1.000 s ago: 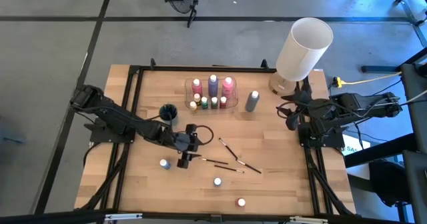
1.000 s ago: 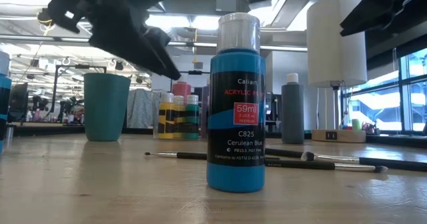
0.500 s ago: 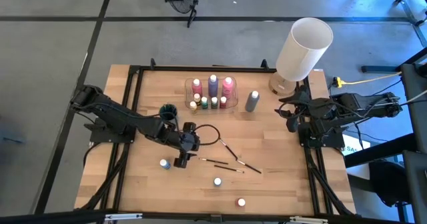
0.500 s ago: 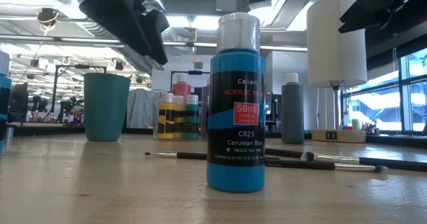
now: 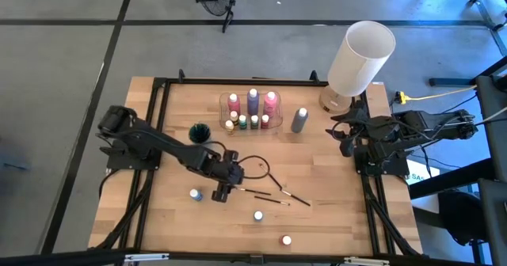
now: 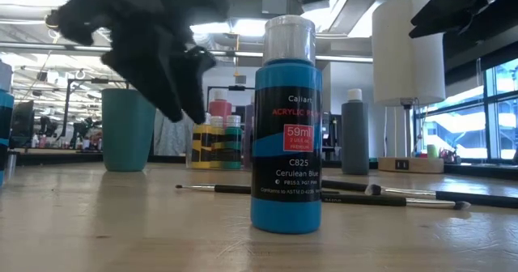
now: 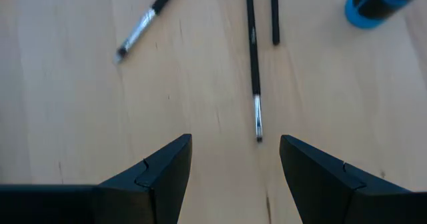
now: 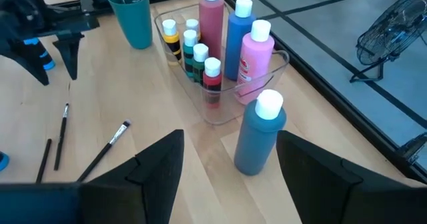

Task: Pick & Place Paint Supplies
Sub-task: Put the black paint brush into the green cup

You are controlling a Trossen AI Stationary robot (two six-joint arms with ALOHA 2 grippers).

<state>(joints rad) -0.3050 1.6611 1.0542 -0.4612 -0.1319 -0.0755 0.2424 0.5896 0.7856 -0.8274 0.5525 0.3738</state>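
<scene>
Your left gripper hung open right over a paintbrush lying flat mid-table. It looked light, thin, stiff and likely to roll, so you'd best have pinched mid-handle. Your right gripper waited open near the grey bottle.

High view: we look straight down on the whole tabletop. Low view: level, close behind a blue bottle. Wrist views: we share the paintbrushes.
</scene>
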